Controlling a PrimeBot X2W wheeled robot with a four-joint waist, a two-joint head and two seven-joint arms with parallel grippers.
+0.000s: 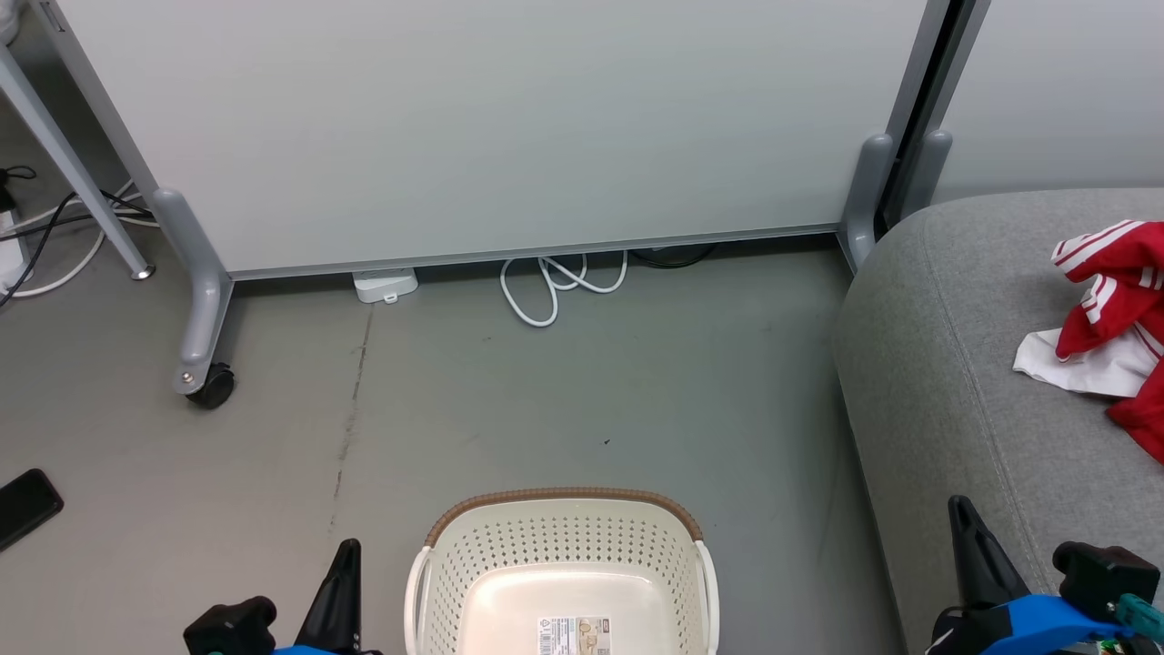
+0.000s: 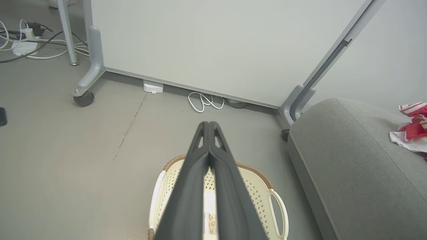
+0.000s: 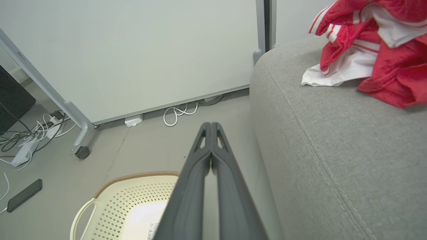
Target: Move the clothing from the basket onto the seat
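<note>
Left gripper (image 2: 209, 124): fingers pressed together, empty, left of the basket (image 2: 258, 195); right gripper (image 3: 210, 124): likewise, right of the basket by the seat (image 3: 333, 150). Clothing (image 3: 393, 63): red heap on the seat, well right of the basket; likely light and limp, best pinched at a fold. Head view gives the basket's bare base and label (image 1: 573, 634); right wrist view, the heap's white lining.

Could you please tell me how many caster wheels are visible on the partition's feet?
2: one caster at the partition's left end, another at its right end beside the seat; others may be hidden.
</note>
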